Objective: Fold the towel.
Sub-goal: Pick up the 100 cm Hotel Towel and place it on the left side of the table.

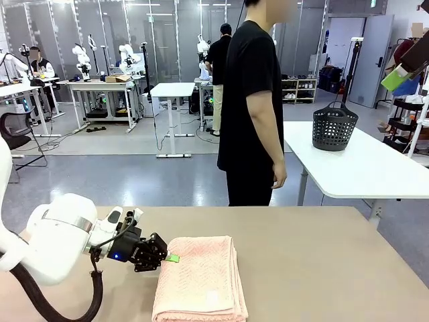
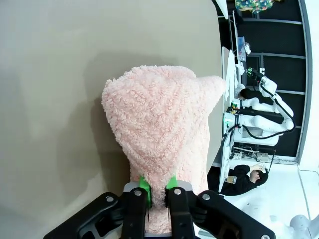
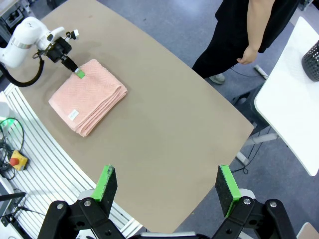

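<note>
front view: one folded towel [image 1: 201, 282], left pincer [image 1: 172, 257] pinching its edge

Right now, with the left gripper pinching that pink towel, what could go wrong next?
1. The left gripper is shut on the towel at one edge only; pulling could drag the folded stack apart instead of lifting a single layer.
2. The towel lies near the table's robot-side edge, so a tug that way might slide it off.
3. The right gripper hangs open high above, too far off to steady the cloth quickly.
</note>
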Available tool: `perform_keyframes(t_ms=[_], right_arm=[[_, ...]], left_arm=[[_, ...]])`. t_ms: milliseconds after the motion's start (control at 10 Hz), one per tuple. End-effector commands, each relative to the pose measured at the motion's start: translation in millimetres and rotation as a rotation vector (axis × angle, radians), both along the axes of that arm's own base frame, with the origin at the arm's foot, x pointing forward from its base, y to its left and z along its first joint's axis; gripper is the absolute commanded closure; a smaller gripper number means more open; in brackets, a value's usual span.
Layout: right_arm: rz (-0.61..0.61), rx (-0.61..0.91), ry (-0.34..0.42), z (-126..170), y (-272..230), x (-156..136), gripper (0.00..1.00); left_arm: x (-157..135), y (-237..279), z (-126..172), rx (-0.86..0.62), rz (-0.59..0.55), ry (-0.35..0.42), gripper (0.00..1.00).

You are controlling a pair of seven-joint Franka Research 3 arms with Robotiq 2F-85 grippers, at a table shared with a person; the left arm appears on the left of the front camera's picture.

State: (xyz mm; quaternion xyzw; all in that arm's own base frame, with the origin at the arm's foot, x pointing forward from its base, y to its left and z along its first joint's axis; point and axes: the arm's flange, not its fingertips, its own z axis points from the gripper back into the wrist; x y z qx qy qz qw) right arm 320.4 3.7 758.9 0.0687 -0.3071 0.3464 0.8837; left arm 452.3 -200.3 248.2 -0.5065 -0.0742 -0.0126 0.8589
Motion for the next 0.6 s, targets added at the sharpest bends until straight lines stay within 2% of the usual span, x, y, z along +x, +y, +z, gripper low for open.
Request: perform_keyframes(t_ms=[0, 300, 400, 500], right_arm=[[0.0, -0.004, 0.008, 2, -2, -1, 0.0], [0.0, -0.004, 0.008, 2, -2, -1, 0.0], [0.0, -0.004, 0.008, 2, -2, -1, 0.0], [0.0, -0.004, 0.008, 2, -2, -1, 0.0]], left_arm=[[0, 0, -1, -0.001, 0.007, 0.002, 1.0], [0, 0, -1, -0.001, 0.007, 0.002, 1.0], [0, 0, 0, 0.0, 0.001, 0.001, 0.86], [-2, 12, 8, 0.04, -0.02, -0.019, 0.86]])
